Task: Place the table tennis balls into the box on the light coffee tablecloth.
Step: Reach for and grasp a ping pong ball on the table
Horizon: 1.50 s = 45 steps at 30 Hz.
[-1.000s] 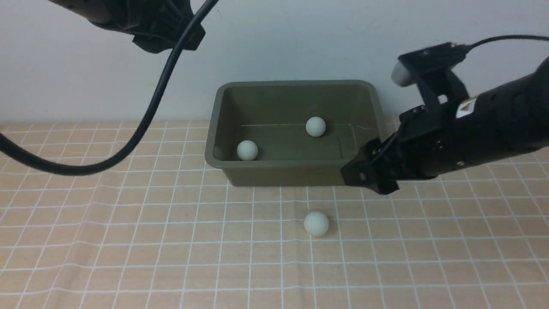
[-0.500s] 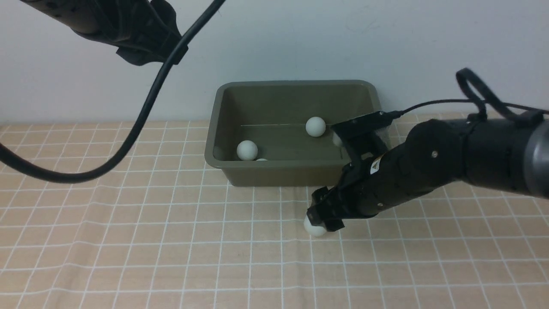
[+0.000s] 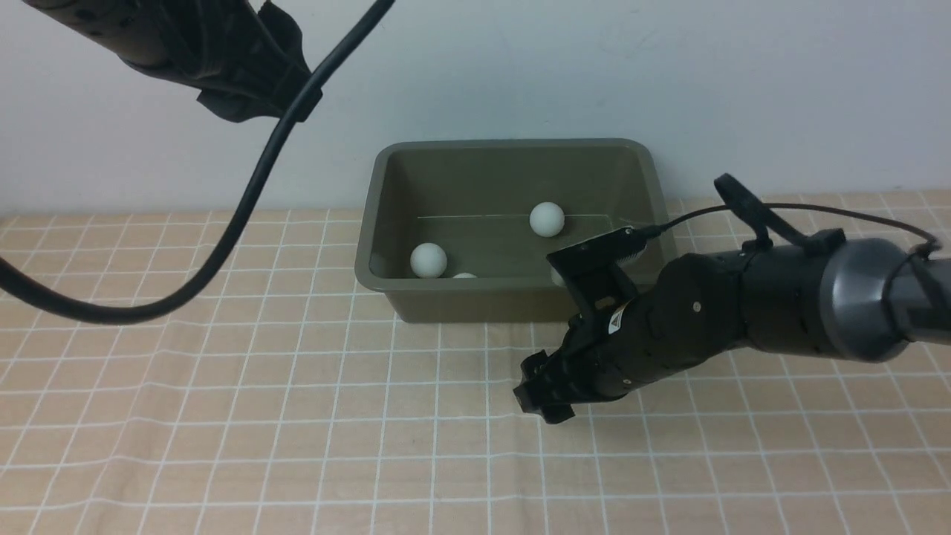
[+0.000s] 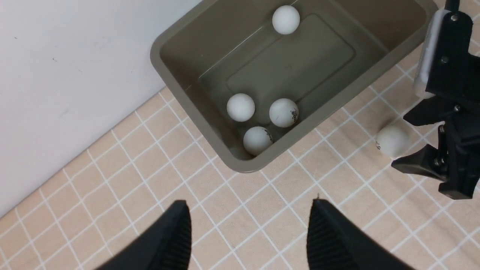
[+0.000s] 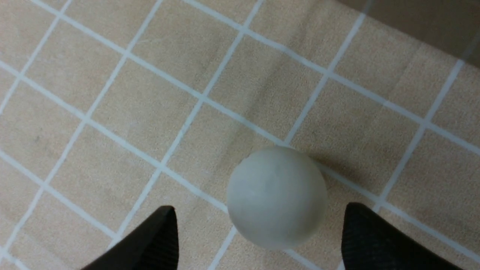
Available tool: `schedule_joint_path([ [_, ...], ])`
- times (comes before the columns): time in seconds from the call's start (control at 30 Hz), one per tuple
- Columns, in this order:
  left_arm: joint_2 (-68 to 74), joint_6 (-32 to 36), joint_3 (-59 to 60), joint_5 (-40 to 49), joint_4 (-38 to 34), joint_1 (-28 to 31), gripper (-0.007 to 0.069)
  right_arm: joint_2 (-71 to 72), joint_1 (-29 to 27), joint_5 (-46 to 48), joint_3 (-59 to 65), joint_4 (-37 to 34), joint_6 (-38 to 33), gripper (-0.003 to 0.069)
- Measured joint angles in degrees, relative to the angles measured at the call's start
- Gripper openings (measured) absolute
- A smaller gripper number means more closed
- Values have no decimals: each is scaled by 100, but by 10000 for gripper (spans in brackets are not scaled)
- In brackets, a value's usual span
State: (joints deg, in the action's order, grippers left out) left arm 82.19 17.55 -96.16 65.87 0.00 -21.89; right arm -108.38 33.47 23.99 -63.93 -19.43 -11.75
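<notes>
Background is a plain pale wall [image 3: 520,67]. The surface is a tan-peach cloth [image 3: 223,416] with a grid of thin white lines, lightly creased, covering all of the table in view. One box [image 3: 513,305] stands on the cloth against the wall. It is olive-green plastic, rectangular, with rounded corners, a rolled rim and sloping walls. Balls counted: five, all small, matte white with a faint green cast. Four lie in the box. One ball [image 4: 285,19] sits alone near the far wall, and three more balls [image 4: 257,140] cluster in the near left corner, two showing small dark print. The fifth ball [image 5: 276,202] rests on the cloth just in front of the box, apart from it. The right gripper [image 3: 541,400] is down at the cloth, its jaws spread wide on either side of this ball, neither finger touching it. The left gripper [image 4: 249,204] hangs high on the left, jaws parted with nothing between them. One black cable [image 3: 245,215] loops down from the left arm.
</notes>
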Motion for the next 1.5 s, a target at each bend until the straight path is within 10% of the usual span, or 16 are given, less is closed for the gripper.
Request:
schedule_joint_path([
  [0.5, 0, -90, 0, 131, 0, 0, 377, -25, 0, -357, 0, -5, -26, 446],
  [1.5, 0, -138, 0, 403, 0, 0, 377, -401, 0, -503, -32, -5, -129, 524],
])
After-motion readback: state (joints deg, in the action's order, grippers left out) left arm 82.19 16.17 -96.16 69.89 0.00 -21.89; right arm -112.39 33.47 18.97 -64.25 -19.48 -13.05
